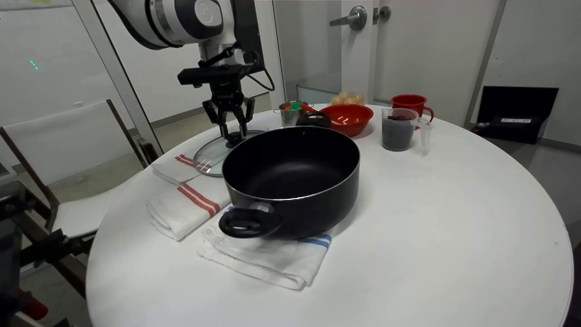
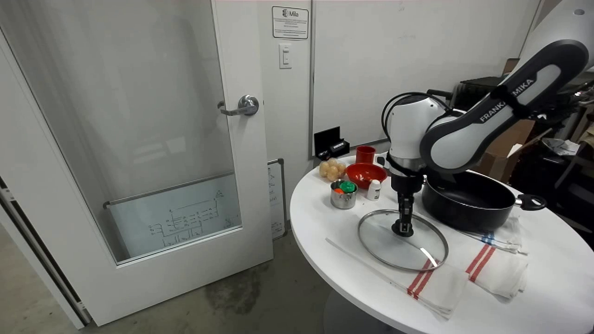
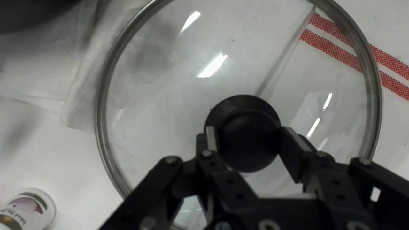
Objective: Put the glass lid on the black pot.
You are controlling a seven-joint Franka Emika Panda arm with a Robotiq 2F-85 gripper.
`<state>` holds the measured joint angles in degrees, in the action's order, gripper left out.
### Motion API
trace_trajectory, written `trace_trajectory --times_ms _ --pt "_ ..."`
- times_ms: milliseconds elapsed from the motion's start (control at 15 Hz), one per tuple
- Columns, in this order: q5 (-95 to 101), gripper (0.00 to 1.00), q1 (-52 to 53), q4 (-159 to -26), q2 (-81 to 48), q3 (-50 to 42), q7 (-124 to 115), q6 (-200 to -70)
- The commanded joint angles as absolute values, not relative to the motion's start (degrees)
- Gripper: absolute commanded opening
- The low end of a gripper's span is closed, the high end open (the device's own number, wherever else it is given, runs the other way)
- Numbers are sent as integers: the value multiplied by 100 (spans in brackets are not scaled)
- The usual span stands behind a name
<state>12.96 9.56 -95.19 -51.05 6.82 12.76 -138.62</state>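
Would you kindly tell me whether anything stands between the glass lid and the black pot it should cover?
No separate obstacle shows between the glass lid and the black pot beside it. Only the pot's own wall facing the lid rises in the way, so some lifting seems needed.

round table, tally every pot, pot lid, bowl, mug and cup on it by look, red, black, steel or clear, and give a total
Red: 2, the bowl and the mug
Black: 1, the black pot
Steel: 1, the small pot
Clear: 2, the glass lid and the measuring cup
Total: 6
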Motion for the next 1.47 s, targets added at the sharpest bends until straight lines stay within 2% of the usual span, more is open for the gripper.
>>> trace_trajectory --times_ms 0,1400 --pt "1267 25 938 -9526 -4937 710 1350 -13891" --pt "1076 25 722 -10464 -2684 584 823 -12815"
